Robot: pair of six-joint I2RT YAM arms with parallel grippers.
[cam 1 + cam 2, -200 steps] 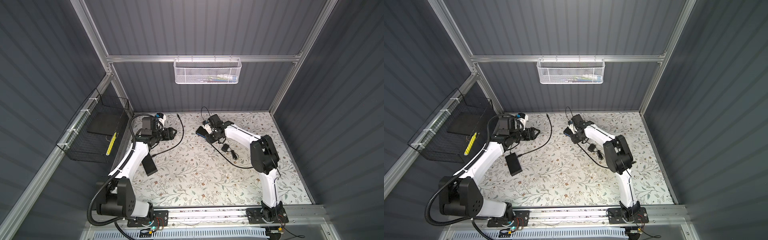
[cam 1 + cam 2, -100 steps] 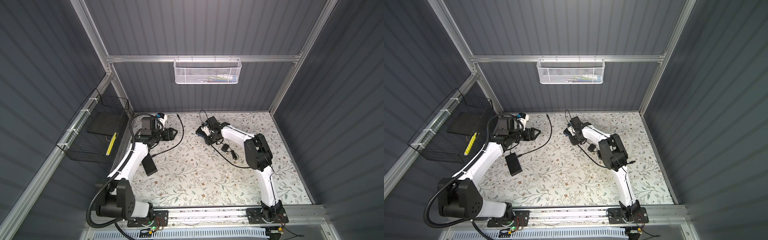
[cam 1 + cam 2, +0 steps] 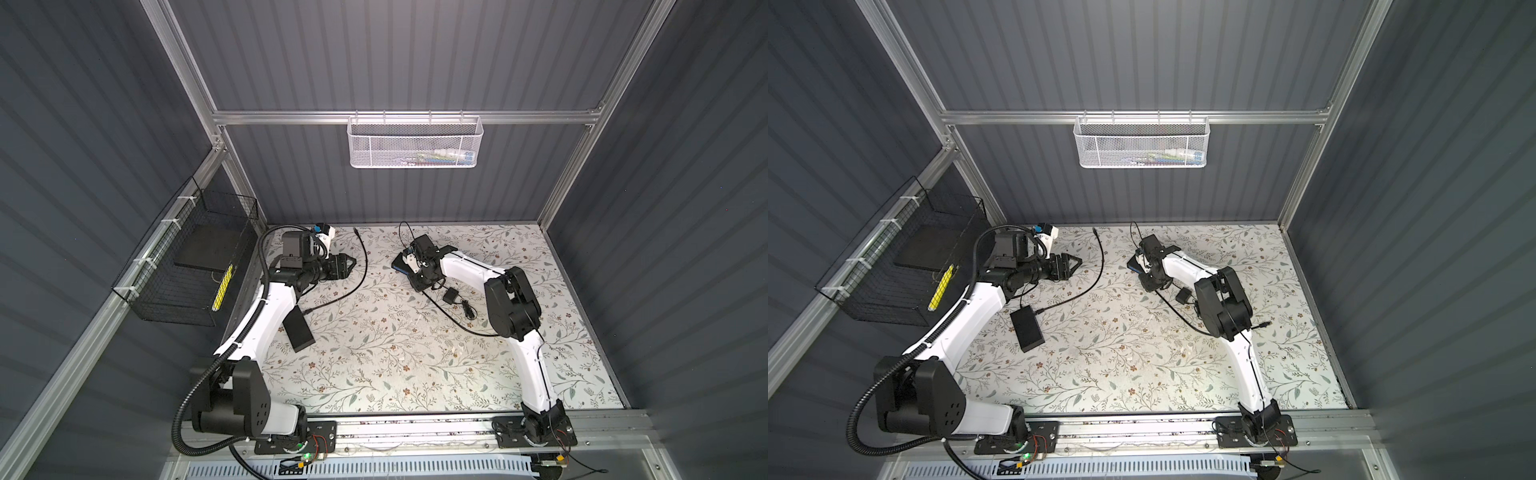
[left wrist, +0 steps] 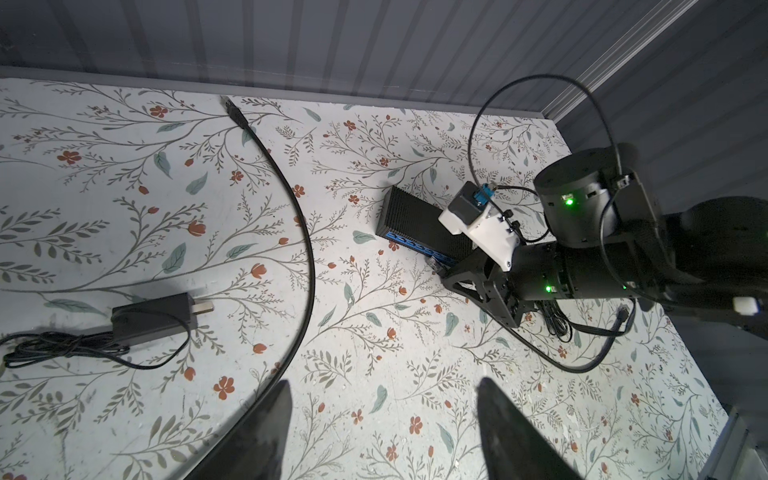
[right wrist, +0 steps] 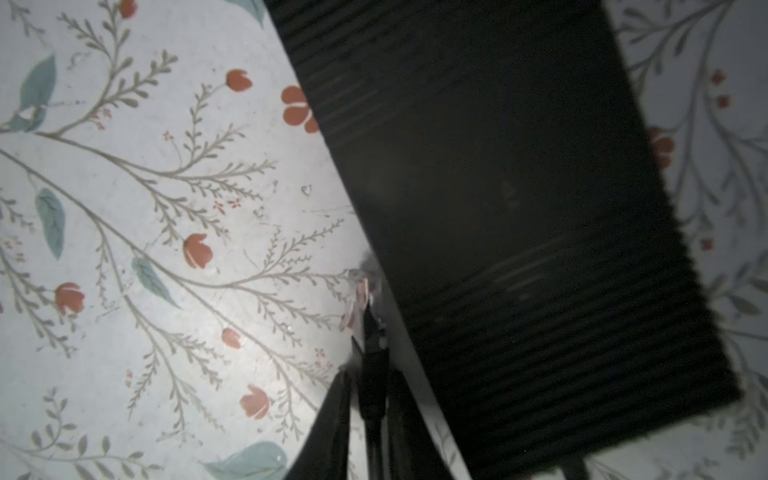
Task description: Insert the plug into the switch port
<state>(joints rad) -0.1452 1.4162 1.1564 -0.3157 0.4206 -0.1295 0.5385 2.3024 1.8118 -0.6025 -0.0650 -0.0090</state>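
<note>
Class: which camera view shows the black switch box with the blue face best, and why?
The left wrist view: the switch box shows its black top and blue face together, one end behind the right gripper. The right wrist view gives only the dark top, close up. In both top views it is small, partly under that gripper.

Robot lab cell: grey ribbed walls, aluminium frame, floral-covered bench, left arm, right arm bolted on rail, white mesh basket.

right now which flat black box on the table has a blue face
The ribbed box by the right gripper; the smooth box nearer the front shows no blue.
</note>
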